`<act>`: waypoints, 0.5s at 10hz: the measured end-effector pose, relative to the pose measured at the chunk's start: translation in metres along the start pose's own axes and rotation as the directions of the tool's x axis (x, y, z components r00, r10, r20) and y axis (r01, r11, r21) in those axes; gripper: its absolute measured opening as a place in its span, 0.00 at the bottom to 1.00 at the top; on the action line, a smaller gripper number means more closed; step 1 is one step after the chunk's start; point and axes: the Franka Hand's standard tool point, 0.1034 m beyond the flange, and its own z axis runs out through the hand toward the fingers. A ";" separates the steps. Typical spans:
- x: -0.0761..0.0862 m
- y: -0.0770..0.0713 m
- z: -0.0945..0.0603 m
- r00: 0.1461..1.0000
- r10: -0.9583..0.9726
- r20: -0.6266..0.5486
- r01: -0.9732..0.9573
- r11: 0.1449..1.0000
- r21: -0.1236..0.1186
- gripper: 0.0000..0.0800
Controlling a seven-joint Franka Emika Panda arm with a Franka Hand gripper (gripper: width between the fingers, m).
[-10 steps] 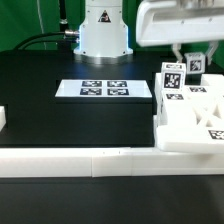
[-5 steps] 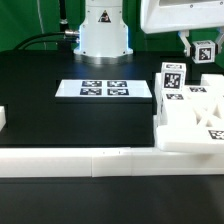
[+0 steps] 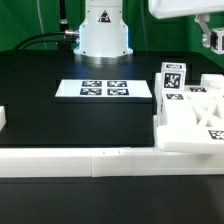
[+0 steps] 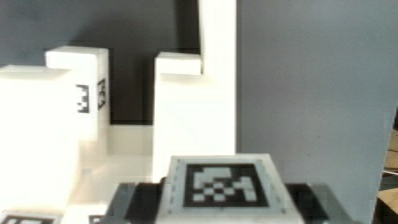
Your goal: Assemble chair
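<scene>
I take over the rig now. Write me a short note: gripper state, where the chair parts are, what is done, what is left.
Gripper: shut on a small tagged part, raised at the exterior view's right edge.
Chair parts: grouped at the exterior view's right, against the border wall; one tagged post stands upright.
Marker board: flat at mid-table.
Done: one part picked up.
Left: fit it, then the remaining joins.

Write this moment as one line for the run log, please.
gripper: shut on tagged chair piece, raised | chair assembly: against border wall | marker board: flat on table
</scene>
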 end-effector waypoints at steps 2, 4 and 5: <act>0.001 0.002 0.000 0.999 -0.038 0.001 0.038 0.999 -0.015 0.34; 0.024 0.007 -0.004 0.982 -0.188 -0.002 0.188 0.981 -0.050 0.34; 0.041 0.010 -0.005 0.968 -0.247 0.037 0.249 0.967 -0.050 0.34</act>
